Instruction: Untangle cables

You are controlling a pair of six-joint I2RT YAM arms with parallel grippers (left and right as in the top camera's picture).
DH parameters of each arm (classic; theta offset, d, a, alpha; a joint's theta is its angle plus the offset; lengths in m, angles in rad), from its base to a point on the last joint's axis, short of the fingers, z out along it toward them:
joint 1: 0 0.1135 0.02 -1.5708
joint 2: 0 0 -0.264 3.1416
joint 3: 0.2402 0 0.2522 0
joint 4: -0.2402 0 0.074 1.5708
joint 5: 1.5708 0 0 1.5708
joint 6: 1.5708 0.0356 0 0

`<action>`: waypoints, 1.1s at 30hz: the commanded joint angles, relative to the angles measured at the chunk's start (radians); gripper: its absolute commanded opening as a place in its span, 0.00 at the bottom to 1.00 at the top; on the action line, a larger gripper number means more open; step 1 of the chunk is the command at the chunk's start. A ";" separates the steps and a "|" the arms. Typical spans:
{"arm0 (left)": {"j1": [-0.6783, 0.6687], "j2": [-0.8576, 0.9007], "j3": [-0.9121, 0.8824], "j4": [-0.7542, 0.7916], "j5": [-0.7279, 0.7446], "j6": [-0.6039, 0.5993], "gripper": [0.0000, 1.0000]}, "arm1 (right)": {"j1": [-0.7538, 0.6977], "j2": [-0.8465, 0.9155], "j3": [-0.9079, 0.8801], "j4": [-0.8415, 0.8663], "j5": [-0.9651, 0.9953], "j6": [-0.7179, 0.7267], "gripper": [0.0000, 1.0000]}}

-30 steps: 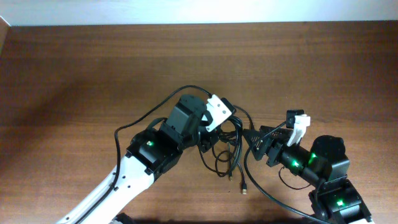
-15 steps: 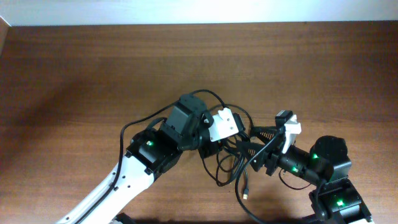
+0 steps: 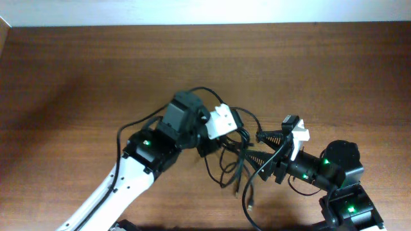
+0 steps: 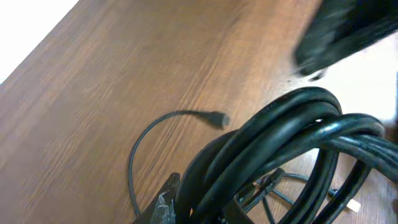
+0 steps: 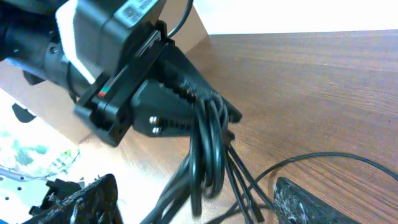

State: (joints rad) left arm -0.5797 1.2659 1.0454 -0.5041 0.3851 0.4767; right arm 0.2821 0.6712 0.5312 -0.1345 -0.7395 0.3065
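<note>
Glossy black cables on matt wooden table

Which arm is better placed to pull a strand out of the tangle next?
Right, probably: the right tool is open and right at the cables, while the left tool is shut on them and anchors the tangle.

Cables bunched, seemingly tangled, over table centre.

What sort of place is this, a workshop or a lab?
Probably a robotics lab bench: a plain wooden table, the left gripper shut on a bundle of black cables, and the right gripper open with strands between its fingers.
</note>
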 commanded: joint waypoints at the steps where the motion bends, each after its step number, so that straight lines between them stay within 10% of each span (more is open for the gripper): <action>1: 0.062 -0.028 0.016 -0.002 0.094 -0.021 0.00 | -0.003 -0.009 0.011 0.004 -0.008 -0.011 0.79; 18: 0.200 -0.040 0.016 0.016 0.578 0.021 0.00 | -0.003 -0.009 0.011 -0.003 0.010 -0.011 0.78; 33: 0.111 -0.039 0.016 0.110 0.437 -0.117 0.00 | -0.002 -0.008 0.011 0.041 -0.177 -0.127 0.78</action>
State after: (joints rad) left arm -0.4568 1.2507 1.0454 -0.4068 0.8455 0.4236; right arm 0.2821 0.6712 0.5312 -0.0975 -0.8631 0.2142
